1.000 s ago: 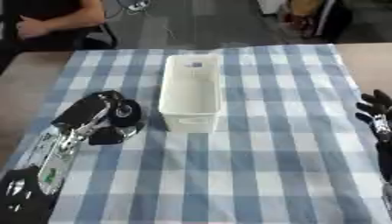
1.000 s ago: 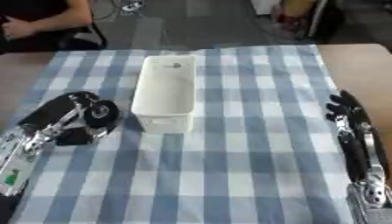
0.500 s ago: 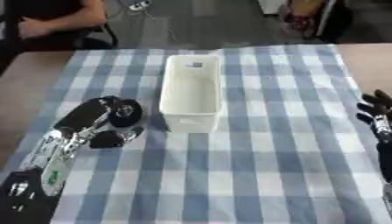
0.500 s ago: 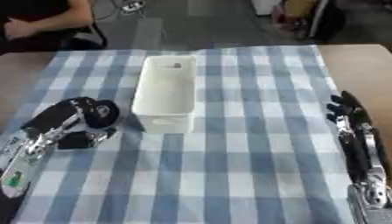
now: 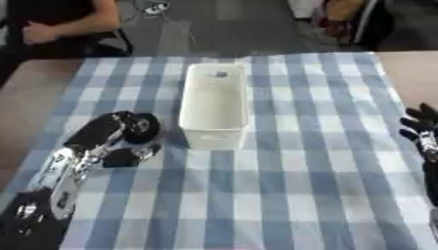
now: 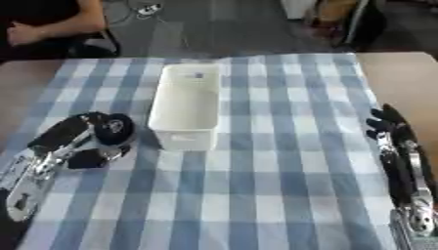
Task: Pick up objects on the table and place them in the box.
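A white oblong box point(image 5: 214, 128) stands at the table's middle, long side running away from me, with a small dark handle opening in its far end wall. Left of it a black round object point(image 5: 143, 128) sits on the checked cloth. My left hand point(image 5: 101, 133) lies against it, fingers curled over its top and far side. The dark piece point(image 5: 121, 158) just below is the thumb. At the right edge my right hand point(image 6: 386, 128) rests open, fingers pointing away, touching nothing.
A blue and white checked cloth point(image 5: 291, 185) covers the table. Bare wood point(image 5: 30, 97) shows at the left and at the far right corner. A person sits beyond the far left edge, away from the objects.
My left hand has come down slightly; the black round object has not moved. The right hand has stayed put.
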Action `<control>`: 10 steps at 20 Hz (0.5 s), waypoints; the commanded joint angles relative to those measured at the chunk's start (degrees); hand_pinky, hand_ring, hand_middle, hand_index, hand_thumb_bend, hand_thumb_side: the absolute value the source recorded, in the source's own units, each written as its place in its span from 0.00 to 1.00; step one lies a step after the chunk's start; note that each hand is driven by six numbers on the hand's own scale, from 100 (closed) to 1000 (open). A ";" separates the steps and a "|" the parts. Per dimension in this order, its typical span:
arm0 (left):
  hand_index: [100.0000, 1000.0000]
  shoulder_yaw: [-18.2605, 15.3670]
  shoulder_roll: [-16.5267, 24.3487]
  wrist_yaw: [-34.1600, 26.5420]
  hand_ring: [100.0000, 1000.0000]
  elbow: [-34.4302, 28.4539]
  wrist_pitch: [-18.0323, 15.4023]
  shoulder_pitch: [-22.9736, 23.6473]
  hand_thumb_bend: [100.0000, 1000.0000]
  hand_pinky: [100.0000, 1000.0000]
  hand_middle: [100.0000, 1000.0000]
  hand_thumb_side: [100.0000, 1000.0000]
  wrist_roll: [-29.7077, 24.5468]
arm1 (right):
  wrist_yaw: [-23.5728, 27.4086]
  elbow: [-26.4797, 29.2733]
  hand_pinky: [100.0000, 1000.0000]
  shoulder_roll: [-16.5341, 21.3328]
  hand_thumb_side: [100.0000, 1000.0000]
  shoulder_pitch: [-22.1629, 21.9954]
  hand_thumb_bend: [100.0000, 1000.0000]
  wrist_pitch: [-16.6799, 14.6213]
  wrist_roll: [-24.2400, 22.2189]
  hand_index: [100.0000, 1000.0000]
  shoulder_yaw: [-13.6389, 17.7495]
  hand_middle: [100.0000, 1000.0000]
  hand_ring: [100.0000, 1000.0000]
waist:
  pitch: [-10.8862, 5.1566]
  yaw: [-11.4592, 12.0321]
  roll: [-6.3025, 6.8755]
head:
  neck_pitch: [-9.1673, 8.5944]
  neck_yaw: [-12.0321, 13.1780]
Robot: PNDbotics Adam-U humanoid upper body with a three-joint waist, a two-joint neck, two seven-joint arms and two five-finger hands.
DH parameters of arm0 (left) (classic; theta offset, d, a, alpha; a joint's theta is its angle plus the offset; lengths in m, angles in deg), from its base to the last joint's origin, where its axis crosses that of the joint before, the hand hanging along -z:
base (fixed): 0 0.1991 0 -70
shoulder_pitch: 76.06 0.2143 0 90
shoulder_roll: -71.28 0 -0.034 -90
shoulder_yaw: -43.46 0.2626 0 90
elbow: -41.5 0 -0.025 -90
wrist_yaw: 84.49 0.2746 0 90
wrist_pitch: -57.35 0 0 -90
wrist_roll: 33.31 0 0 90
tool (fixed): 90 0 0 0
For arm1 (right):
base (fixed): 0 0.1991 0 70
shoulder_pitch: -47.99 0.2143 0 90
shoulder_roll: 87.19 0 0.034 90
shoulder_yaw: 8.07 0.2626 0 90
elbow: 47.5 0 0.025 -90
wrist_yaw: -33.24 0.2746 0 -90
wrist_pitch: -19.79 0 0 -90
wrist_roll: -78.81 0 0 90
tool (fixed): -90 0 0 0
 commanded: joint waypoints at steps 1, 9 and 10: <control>0.66 -0.66 0.43 0.53 0.79 -0.25 0.16 -1.35 0.40 0.95 0.83 0.77 0.51 | 0.19 1.21 0.84 0.61 0.70 0.22 0.00 0.01 -0.01 0.96 0.00 0.84 0.85 | -0.44 -0.03 -0.11 | -0.69 0.18; 0.66 -0.96 0.50 0.80 0.79 -0.18 0.26 -2.08 0.39 0.95 0.83 0.76 0.78 | 0.17 1.22 0.84 0.60 0.70 0.17 0.00 0.00 0.00 0.96 0.03 0.84 0.85 | -0.45 -0.07 -0.11 | -0.74 0.23; 0.66 -0.98 0.52 0.83 0.79 -0.19 0.26 -2.12 0.39 0.95 0.83 0.76 0.79 | 0.17 1.22 0.84 0.60 0.70 0.17 0.00 0.00 0.00 0.96 0.03 0.84 0.85 | -0.45 -0.07 -0.11 | -0.73 0.24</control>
